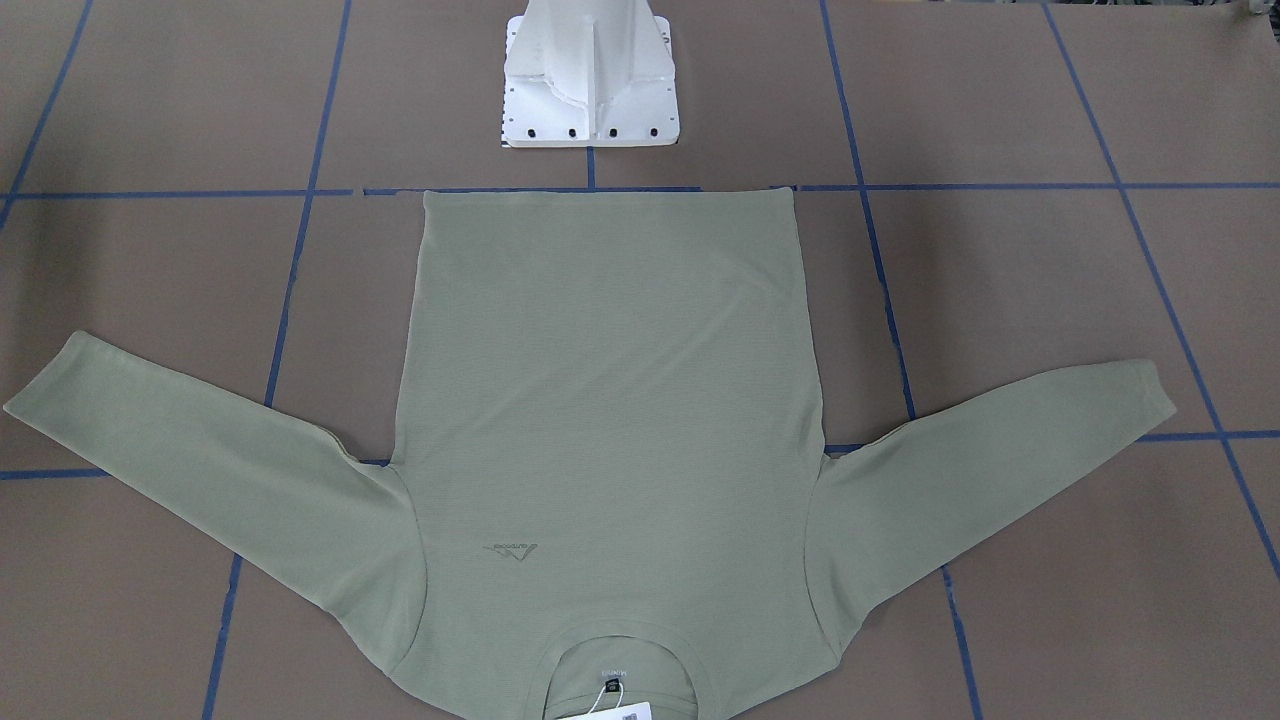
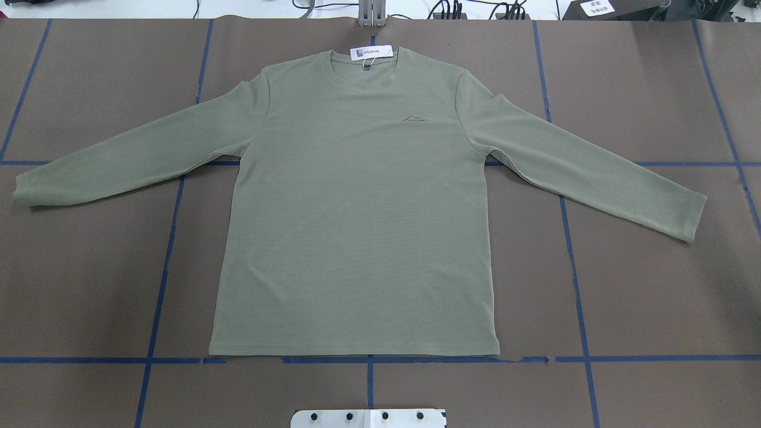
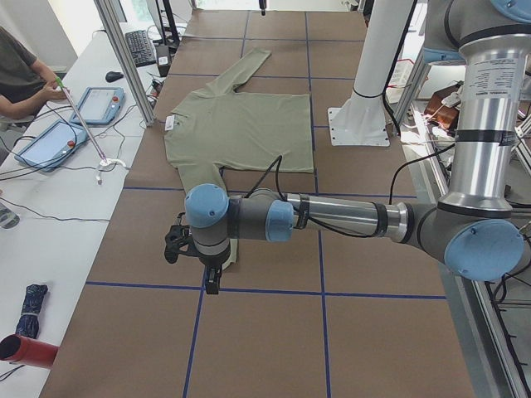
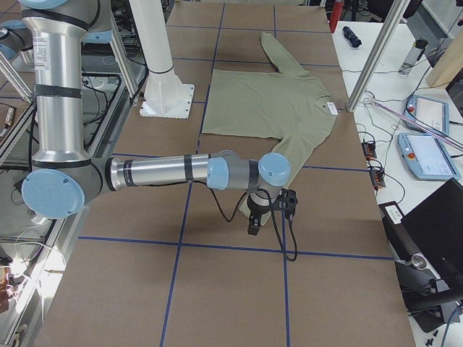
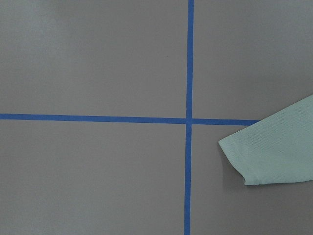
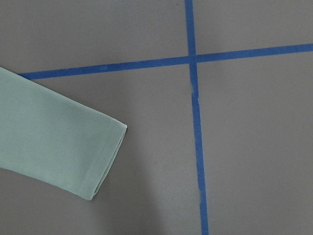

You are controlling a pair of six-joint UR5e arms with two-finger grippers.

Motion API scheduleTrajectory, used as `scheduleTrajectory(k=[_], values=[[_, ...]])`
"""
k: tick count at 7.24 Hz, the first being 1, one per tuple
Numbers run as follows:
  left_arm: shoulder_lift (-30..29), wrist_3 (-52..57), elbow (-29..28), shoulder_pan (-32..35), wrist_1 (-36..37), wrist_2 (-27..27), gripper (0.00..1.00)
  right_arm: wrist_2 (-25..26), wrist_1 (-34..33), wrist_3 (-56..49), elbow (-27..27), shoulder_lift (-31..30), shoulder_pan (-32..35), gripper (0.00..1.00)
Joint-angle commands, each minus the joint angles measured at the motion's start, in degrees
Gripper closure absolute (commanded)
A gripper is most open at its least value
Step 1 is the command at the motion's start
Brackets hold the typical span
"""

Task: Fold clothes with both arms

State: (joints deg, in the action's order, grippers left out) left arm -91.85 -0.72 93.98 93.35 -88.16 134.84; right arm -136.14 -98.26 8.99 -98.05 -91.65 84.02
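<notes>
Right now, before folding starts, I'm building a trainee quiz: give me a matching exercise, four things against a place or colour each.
Things:
1 hang tag
2 chest logo
3 hem
4 pedestal base

Descriptions:
A along a blue tape line
B white, dark bolts, on the table
C white, at the collar
D darker green outline on the shirt

Pairs: 1-C; 2-D; 3-A; 4-B

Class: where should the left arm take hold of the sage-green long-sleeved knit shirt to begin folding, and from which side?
The left sleeve's cuff, from above at its outer end: the sage-green long-sleeved knit shirt lies flat with sleeves spread, so its free edge likely lifts easiest.
</notes>
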Motion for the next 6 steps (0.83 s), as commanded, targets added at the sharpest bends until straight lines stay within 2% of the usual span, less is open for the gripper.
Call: scheduleTrajectory(k=[1, 4, 6], values=[[1.0, 0.5, 2.2, -0.2, 0.0, 0.3, 0.0, 0.0, 0.0, 0.0, 0.1, -0.1, 0.2, 0.0], [2.1, 0.3, 3.4, -0.1, -0.4, 0.9, 0.0, 3.3, 0.1, 0.0, -0.6, 0.2, 0.2, 0.0], [2.4, 0.2, 4.0, -0.2, -0.9, 0.9, 0.0, 3.2, 0.1, 0.2, -0.7, 0.7, 0.2, 0.0]])
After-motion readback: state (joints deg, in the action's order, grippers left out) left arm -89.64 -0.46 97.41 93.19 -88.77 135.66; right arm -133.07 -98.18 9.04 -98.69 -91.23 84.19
